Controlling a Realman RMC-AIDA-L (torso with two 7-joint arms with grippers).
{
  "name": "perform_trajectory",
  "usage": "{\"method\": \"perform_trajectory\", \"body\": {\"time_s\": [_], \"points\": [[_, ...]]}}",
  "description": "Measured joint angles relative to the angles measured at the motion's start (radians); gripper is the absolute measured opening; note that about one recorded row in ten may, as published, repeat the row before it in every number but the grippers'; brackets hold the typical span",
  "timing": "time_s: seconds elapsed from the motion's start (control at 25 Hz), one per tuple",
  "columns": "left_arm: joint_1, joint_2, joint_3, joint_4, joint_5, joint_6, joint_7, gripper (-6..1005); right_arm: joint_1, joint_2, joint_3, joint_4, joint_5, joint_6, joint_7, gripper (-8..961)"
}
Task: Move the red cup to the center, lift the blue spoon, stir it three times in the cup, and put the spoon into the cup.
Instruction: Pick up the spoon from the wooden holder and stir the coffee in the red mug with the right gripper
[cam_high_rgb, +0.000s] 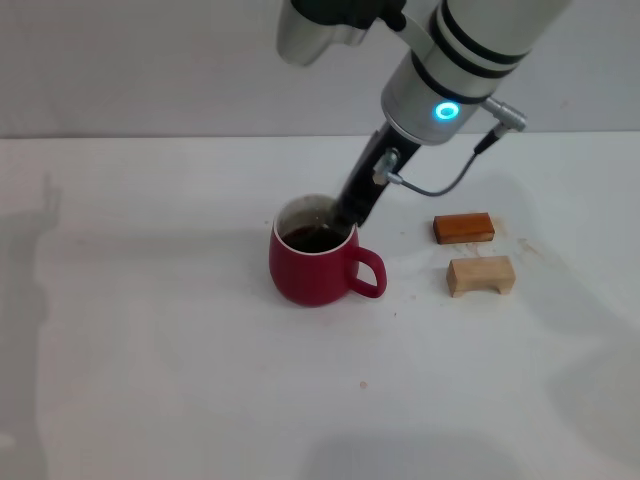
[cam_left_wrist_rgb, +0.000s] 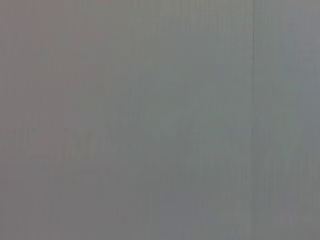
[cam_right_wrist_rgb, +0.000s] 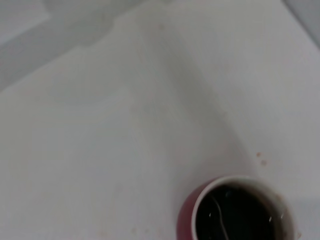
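The red cup (cam_high_rgb: 312, 272) stands near the middle of the white table, handle toward the right, with dark liquid inside. My right gripper (cam_high_rgb: 345, 220) reaches down at a slant over the cup's far rim, its narrow dark tip just inside the mouth. It is shut on the blue spoon. The spoon's pale handle is hidden by the gripper. In the right wrist view the cup (cam_right_wrist_rgb: 186, 220) shows from above, and the spoon's silver neck and bowl (cam_right_wrist_rgb: 216, 212) stand in the liquid. My left gripper is out of view.
An orange-brown block (cam_high_rgb: 463, 228) and a light wooden block (cam_high_rgb: 481, 275) lie to the right of the cup. The white table (cam_high_rgb: 150, 350) stretches left and toward the front. The left wrist view shows only flat grey.
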Motion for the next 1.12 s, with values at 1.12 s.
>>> {"method": "perform_trajectory", "body": {"time_s": [1.12], "points": [[0.01,0.0,0.0,-0.011,0.0,-0.001,0.0,749,0.002,0.002,0.002,0.017,0.0,0.052,0.024,134]]}}
